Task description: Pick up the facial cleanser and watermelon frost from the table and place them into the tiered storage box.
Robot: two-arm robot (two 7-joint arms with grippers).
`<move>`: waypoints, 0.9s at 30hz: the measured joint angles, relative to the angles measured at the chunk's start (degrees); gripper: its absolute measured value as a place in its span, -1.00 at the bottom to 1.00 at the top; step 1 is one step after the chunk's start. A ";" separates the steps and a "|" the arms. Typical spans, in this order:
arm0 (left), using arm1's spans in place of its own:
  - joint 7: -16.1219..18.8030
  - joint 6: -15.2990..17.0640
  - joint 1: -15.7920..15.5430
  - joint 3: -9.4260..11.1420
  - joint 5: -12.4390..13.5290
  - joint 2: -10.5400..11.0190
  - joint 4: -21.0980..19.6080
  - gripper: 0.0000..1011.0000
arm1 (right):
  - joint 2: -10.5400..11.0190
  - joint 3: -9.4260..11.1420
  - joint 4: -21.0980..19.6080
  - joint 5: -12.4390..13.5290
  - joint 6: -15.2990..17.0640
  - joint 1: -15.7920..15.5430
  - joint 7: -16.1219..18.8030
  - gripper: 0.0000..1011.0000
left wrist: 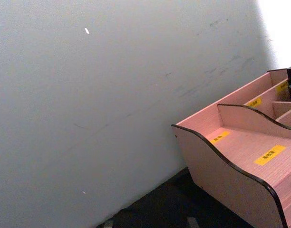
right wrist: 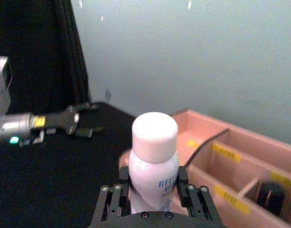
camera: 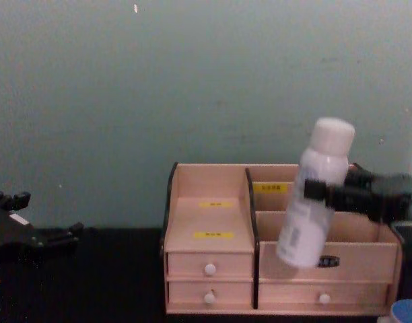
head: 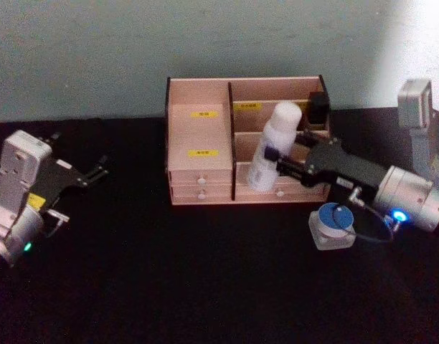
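The facial cleanser (head: 275,143), a white bottle with a rounded cap, hangs tilted in the air over the front right of the tiered storage box (head: 198,136). My right gripper (head: 274,162) is shut on its middle. In the right wrist view the facial cleanser (right wrist: 153,156) stands between the black fingers (right wrist: 112,197); in the chest view the bottle (camera: 312,202) leans before the box (camera: 206,202). The watermelon frost (head: 333,223), a small blue-lidded pot on a white base, sits on the table under my right arm. My left gripper (head: 96,172) rests open at the far left.
A dark object (head: 318,107) stands in the box's back right compartment. The table top (head: 169,287) is black, and a pale wall (camera: 192,81) rises right behind the box. The box's left side panel (left wrist: 231,185) fills the lower right of the left wrist view.
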 joint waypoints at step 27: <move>0.00 0.00 0.00 0.00 0.00 0.00 0.00 0.98 | -7.64 -1.24 15.81 -4.62 -2.45 14.66 -6.31 0.17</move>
